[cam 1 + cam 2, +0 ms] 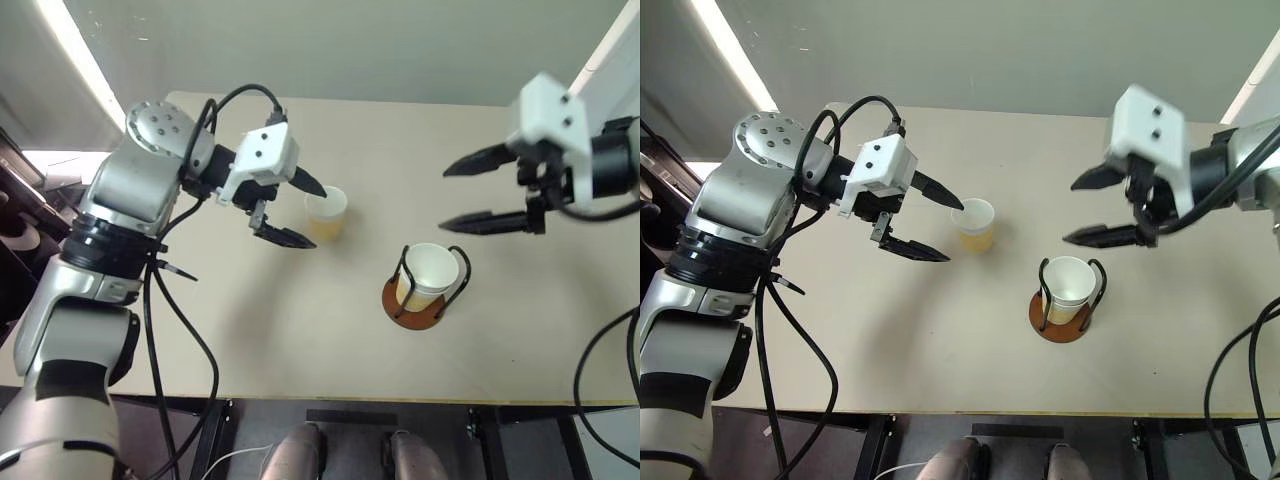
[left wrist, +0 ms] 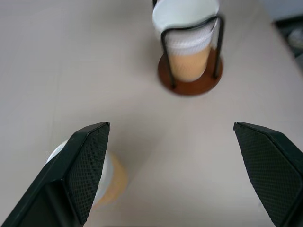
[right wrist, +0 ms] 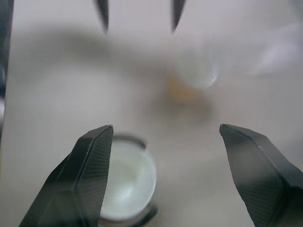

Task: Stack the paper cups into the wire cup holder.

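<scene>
A pale beige rectangular table top (image 1: 300,330) was seen against a dull grey-green floor (image 1: 380,45); a bright white strip of light (image 1: 85,60) was reflected at the upper left.

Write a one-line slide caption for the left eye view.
Open left gripper beside a loose paper cup; open right gripper above the wire cup holder holding stacked cups.

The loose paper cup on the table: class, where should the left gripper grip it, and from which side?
Probably across the paper cup's tapered wall just below the rolled rim, from its left side: it stands upright, and the open left gripper is still to its left.
</scene>
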Available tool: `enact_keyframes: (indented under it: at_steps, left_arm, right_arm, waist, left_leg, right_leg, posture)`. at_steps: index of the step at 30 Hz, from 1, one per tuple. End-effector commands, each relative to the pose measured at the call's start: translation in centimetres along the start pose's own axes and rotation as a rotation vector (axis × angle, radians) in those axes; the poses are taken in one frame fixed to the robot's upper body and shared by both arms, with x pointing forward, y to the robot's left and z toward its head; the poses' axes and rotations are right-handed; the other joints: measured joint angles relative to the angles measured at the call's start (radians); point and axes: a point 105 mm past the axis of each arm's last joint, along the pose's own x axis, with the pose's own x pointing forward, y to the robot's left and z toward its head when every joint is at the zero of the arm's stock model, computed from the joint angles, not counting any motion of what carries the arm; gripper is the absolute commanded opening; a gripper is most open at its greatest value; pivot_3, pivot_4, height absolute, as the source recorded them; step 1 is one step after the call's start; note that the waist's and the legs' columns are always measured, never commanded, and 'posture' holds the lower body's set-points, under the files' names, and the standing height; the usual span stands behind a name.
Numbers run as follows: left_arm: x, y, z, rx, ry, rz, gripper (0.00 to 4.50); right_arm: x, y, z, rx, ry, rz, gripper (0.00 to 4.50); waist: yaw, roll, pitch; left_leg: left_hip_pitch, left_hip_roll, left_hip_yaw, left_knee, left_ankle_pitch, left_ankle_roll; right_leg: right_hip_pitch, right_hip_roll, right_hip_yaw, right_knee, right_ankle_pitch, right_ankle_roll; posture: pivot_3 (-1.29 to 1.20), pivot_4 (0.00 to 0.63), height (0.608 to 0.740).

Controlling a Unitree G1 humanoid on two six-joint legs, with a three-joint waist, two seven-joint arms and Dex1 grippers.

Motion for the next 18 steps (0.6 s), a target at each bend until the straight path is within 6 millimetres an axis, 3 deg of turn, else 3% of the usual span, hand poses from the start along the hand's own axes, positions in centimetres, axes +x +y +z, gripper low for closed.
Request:
enact_keyframes:
  at_steps: [1,9,18]
  left_arm:
    - [0.6,1.2,-1.0,0.046,0.097,0.067,4.50]
    - [2.8,2.7,-3.3,0.172,0.262,0.090,4.50]
    - [4.9,3.5,-2.4,0.270,0.271,0.050,4.50]
  right_arm:
    - [-1.3,0.7,1.6,0.032,-0.083,0.000,3.70]
    - [-1.5,1.7,2.5,0.087,-0.165,0.025,3.70]
    - [-1.8,2.1,2.2,0.124,-0.146,0.026,3.70]
  waist:
    - [0.002,0.000,0.000]
    - [0.001,0.000,0.000]
    - [0.007,0.000,0.000]
  left_leg:
    - [0.000,0.000,0.000,0.000,0.000,0.000]
    - [0.000,0.000,0.000,0.000,0.000,0.000]
    - [-0.001,0.000,0.000,0.000,0.000,0.000]
  right_leg:
    - [0.000,0.000,0.000,0.000,0.000,0.000]
    - [-0.001,0.000,0.000,0.000,0.000,0.000]
    - [-0.002,0.000,0.000,0.000,0.000,0.000]
  posture:
    - [0.00,0.150,0.740]
    - [0.00,0.150,0.740]
    - [0.00,0.150,0.740]
